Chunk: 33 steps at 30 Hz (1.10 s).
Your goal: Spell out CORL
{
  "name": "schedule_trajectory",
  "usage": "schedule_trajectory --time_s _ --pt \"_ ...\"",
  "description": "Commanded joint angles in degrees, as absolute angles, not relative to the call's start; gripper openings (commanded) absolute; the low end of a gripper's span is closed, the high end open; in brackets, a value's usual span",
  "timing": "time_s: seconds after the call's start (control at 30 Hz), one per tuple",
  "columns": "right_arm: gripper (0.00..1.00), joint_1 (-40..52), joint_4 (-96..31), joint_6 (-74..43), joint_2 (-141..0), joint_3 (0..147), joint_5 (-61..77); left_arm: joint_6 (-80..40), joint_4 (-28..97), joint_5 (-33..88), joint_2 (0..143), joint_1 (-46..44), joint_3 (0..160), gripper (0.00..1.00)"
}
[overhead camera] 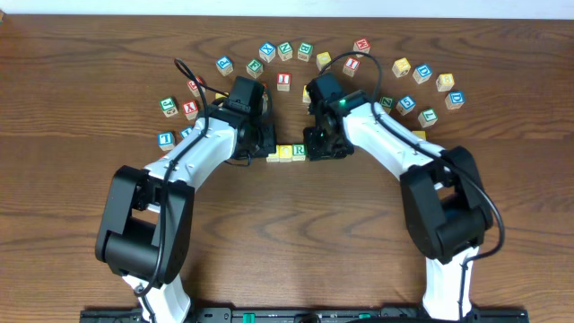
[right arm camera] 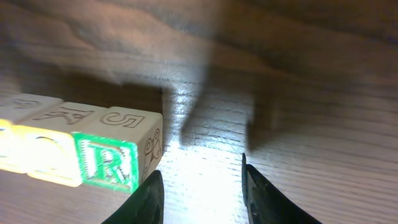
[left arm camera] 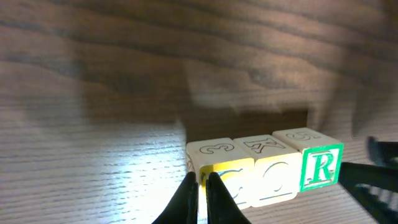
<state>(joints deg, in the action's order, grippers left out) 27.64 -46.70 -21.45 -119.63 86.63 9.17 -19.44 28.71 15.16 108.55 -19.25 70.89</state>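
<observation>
Left gripper (left arm camera: 200,184): we note it closed, empty; yellow wooden C cube (left arm camera: 231,179) just beyond the tips.
Right gripper (right arm camera: 200,174): spread; green wooden R cube (right arm camera: 109,160) just outside.

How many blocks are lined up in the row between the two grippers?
3, touching in a line: a yellow block by the left gripper, a middle block, also yellow, and a green R block nearest the right gripper.

Counter (overhead camera: 287,233): dark brown wood, grain running left to right, fills nearly the whole overhead view. Pale strip (overhead camera: 448,7) along the far edge, past the counter; wall or floor, cannot tell. Wrist views: hard white glare (right arm camera: 196,155) on the grain close in, soft blurred shadows farther back, wood darker there
</observation>
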Motion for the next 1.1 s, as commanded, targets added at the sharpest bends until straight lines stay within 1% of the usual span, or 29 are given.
schedule_trajectory --time_s 0.0,0.1,0.2,0.33,0.47,0.57,0.63,0.67,0.73,0.83,0.87,0.93,1.0,1.07 --pt "0.37 25.71 -46.76 -21.19 -114.32 88.47 8.93 -17.58 29.87 15.42 107.77 -17.45 74.24 0.07" --pt "0.37 24.91 -47.40 -20.78 -112.68 88.47 8.43 -16.05 31.64 15.46 107.42 -16.21 75.75 0.07" --pt "0.40 24.25 -47.92 -19.97 -111.50 88.47 8.08 -13.80 35.09 15.42 106.48 -14.68 78.39 0.07" --pt "0.51 23.81 -48.27 -17.63 -111.09 88.47 8.08 -10.96 41.74 15.31 103.70 -11.03 84.42 0.08" --pt "0.56 23.81 -48.66 -17.47 -111.13 88.44 8.05 -10.96 46.52 11.68 100.09 -5.56 89.23 0.08" --pt "0.58 23.99 -48.60 -17.50 -111.13 88.44 8.05 -10.98 47.40 10.68 97.58 -1.06 89.43 0.16" --pt "0.59 24.05 -48.56 -17.50 -111.13 88.44 8.05 -11.03 48.60 10.68 97.19 1.89 89.43 0.17" --pt "0.60 24.05 -48.53 -17.47 -111.13 88.44 8.05 -11.03 49.32 10.68 97.23 3.14 89.36 0.22" --pt "0.62 24.05 -48.56 -17.47 -111.13 88.44 8.05 -10.94 50.70 10.70 98.17 5.17 89.03 0.26" --pt "0.63 24.05 -48.56 -17.47 -111.13 88.44 8.03 -6.68 50.92 10.68 100.14 6.15 87.99 0.31" --pt "0.63 24.05 -48.56 -17.47 -111.13 88.44 8.05 -4.36 50.92 10.68 100.97 6.15 87.83 0.36" --pt "0.64 24.03 -48.58 -17.47 -111.13 88.44 8.03 -1.61 51.03 10.66 102.89 6.15 87.81 0.40" --pt "0.64 24.05 -48.66 -17.04 -111.13 88.44 8.05 -1.28 50.96 7.99 105.54 6.20 87.81 0.45" --pt "0.64 24.05 -48.86 -16.67 -111.13 88.44 7.86 -1.28 50.98 5.48 107.28 6.20 87.81 0.47"
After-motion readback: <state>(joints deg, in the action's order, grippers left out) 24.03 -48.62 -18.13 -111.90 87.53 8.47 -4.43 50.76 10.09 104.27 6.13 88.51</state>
